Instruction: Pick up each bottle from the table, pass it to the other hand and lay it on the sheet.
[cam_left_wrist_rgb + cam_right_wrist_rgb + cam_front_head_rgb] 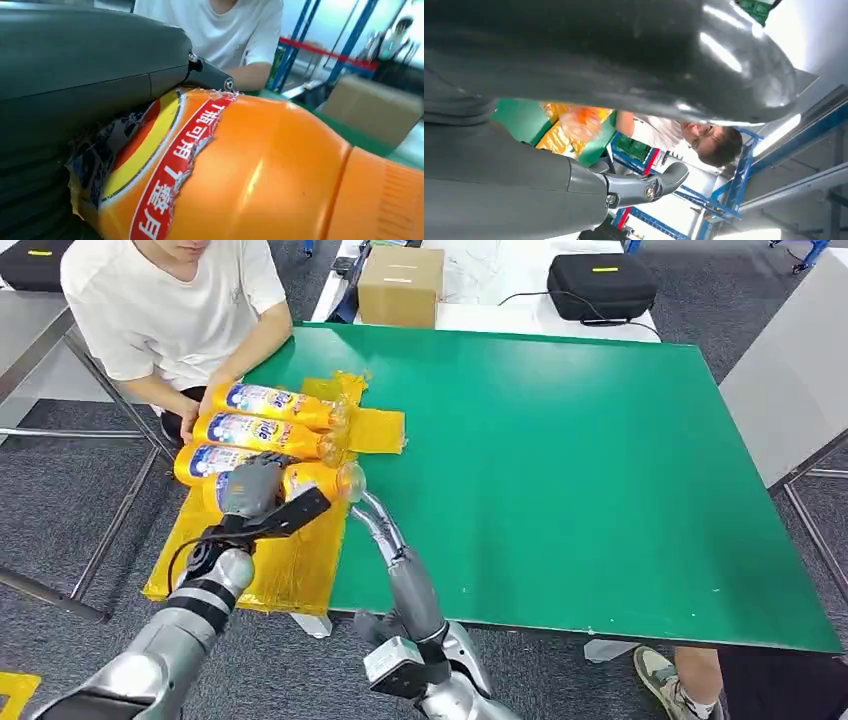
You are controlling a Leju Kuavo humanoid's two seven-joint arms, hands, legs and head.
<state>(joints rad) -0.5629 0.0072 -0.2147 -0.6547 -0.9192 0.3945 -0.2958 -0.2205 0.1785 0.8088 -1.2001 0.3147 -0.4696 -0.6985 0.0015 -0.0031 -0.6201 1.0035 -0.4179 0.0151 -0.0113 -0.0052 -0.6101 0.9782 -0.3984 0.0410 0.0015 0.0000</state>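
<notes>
My left hand [250,488] grips an orange bottle [325,480] with a torn red and yellow label, holding it on its side over the yellow sheet [290,560]. Up close, the bottle [260,165] lies against my left hand [75,75]. My right hand [375,520] sits just beside the bottle's cap end, fingers stretched out and holding nothing. From the right wrist, my right hand [524,175] shows a bent finger [649,185], with the bottle [579,125] a blur beyond it. Three more orange bottles [260,433] lie side by side on the sheet.
A person [170,310] sits at the table's far left corner with hands by the farthest bottle [275,403]. The green table [560,460] spreads to the right. A cardboard box [400,285] and a black case [600,285] stand behind it. Another person's shoe [665,675] is near the front right.
</notes>
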